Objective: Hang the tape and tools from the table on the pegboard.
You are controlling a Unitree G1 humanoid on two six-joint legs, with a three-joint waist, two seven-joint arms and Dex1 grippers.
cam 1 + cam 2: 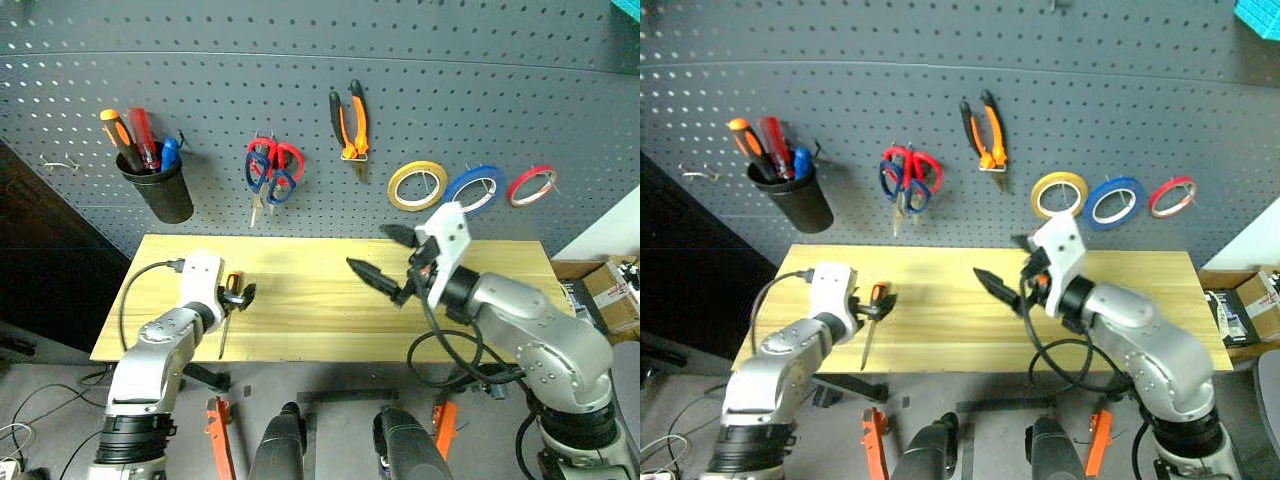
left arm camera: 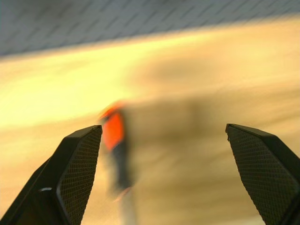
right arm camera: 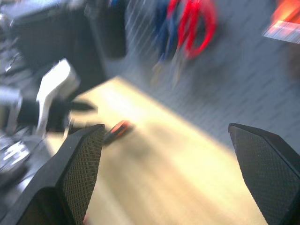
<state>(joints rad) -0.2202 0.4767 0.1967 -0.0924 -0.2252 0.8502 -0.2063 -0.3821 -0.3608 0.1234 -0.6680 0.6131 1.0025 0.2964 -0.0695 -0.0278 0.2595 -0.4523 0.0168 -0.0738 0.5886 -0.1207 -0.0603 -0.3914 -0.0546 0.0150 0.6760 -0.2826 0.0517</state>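
Observation:
A slim screwdriver (image 1: 225, 325) with a black-and-orange handle lies on the light wood table (image 1: 300, 310) near its left end. My left gripper (image 1: 240, 294) is open well above the handle, with its fingers wide apart in the left wrist view (image 2: 164, 129) and the handle (image 2: 115, 136) ahead of them. My right gripper (image 1: 368, 247) hangs open and empty over the table's middle. On the pegboard (image 1: 450, 90) hang the blue tape (image 1: 473, 189), the orange-and-black pliers (image 1: 350, 125) and the dark-blue-handled scissors (image 1: 272, 186).
A black cup (image 1: 160, 185) of screwdrivers hangs at the pegboard's left. Red-handled scissors (image 1: 278, 155) share the hook with the blue ones. A yellow tape ring (image 1: 417, 186) and a red one (image 1: 531, 185) flank the blue tape. A cardboard box (image 1: 610, 290) stands right of the table.

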